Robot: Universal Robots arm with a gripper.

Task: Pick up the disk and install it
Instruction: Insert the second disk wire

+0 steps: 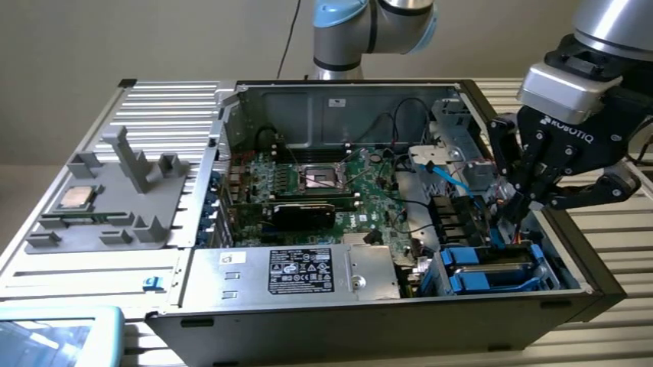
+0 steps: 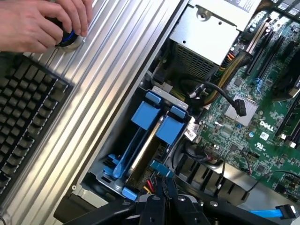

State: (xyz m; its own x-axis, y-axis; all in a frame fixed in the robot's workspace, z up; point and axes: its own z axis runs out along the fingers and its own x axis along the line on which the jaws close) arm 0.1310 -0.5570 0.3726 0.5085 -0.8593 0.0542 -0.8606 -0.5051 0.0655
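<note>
The disk [image 2: 149, 140] stands on edge in the drive bay at the front corner of the open computer case, its blue carrier rails and blue end tabs showing. In the exterior view the disk [image 1: 490, 267] sits low in the bay on the exterior view's right. My gripper [image 1: 513, 208] hangs just above the bay's rear end, apart from the disk. Its black fingers are shut together with nothing between them. In the wrist view my gripper [image 2: 163, 194] points down at the bay's end beside coloured wires.
A silver power supply [image 1: 296, 271] with a black label lies beside the bay, with the green motherboard [image 1: 326, 183] behind it. A blue cable [image 1: 449, 180] runs near the gripper. A grey fixture [image 1: 112, 206] carries a small chip. A person's hand [image 2: 42, 21] rests above a keyboard [image 2: 23, 117].
</note>
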